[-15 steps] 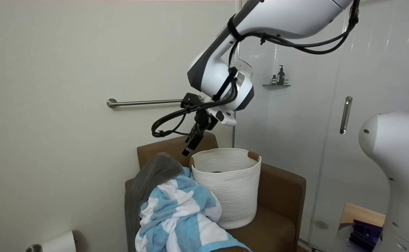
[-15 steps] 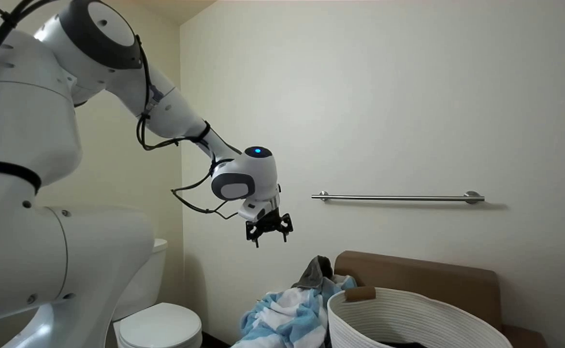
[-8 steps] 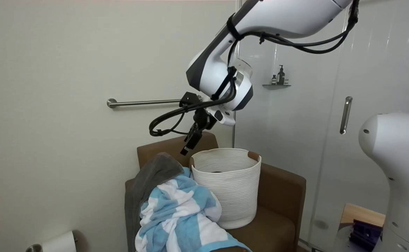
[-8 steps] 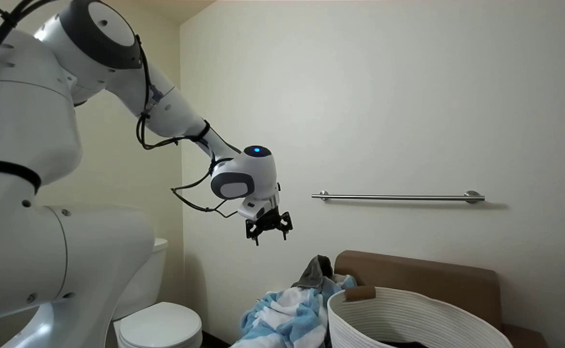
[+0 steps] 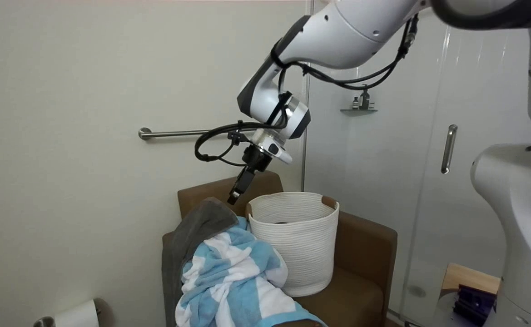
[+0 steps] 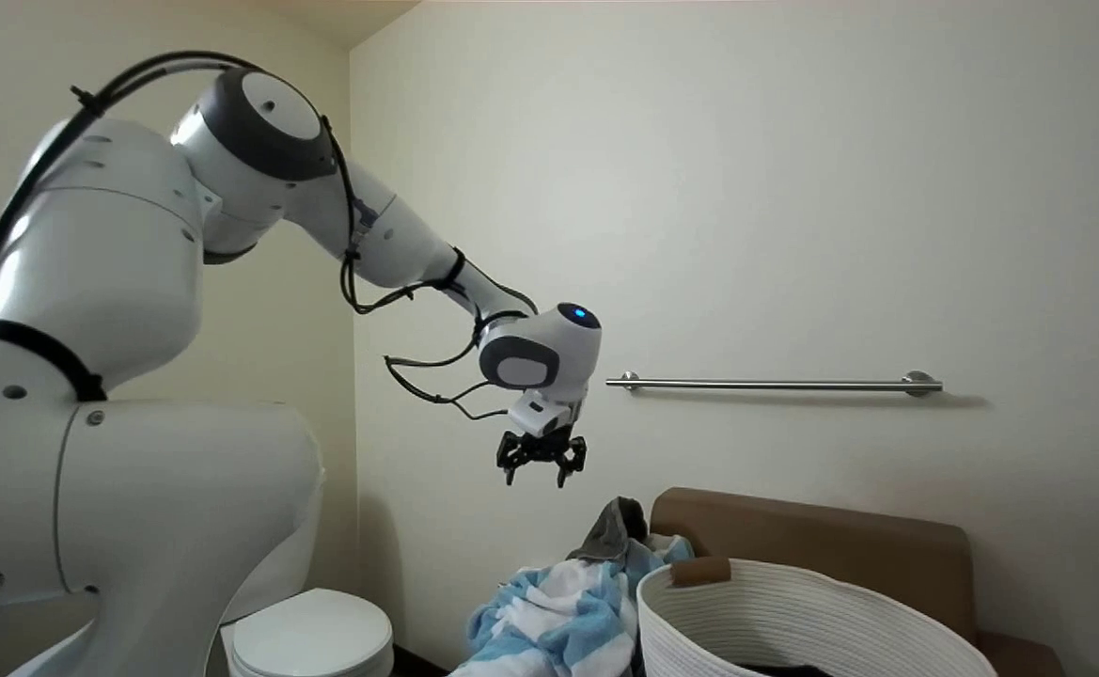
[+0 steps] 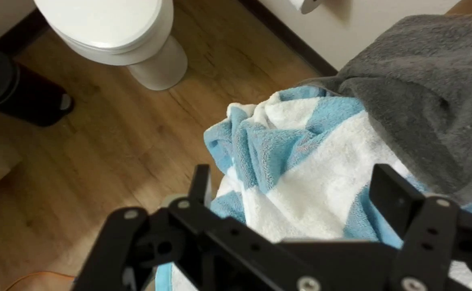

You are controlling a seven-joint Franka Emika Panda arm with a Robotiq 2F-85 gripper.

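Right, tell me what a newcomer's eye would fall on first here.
Probably the blue-and-white towel heaped on the brown chair, a gray towel overlapping it. Beside it, also on the chair, stands the white basket. The open black gripper hangs above the towels, holding nothing.

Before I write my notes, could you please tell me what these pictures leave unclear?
Striped towel: partly hidden by the pincer in the wrist view.
Dark item in the white basket: cut off by the lower edge in an exterior view.
Bottles: any print too small in an exterior view.
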